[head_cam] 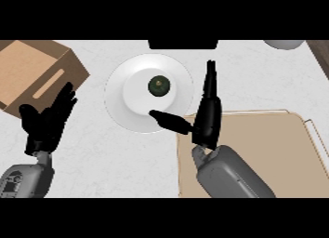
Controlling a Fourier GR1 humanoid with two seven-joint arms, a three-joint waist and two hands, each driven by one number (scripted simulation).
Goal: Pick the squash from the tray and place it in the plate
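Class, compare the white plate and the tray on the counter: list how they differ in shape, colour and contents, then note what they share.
Shape: the plate is round; the tray is rectangular with a raised rim.
Colour: the plate is white; the tray is tan.
Contents: the squash sits in the plate's middle, not on the tray.
Shared: both lie flat on the counter.

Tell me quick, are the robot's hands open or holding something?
Left hand: open, holding nothing, resting at the left.
Right hand: open, holding nothing, at the plate's right edge.
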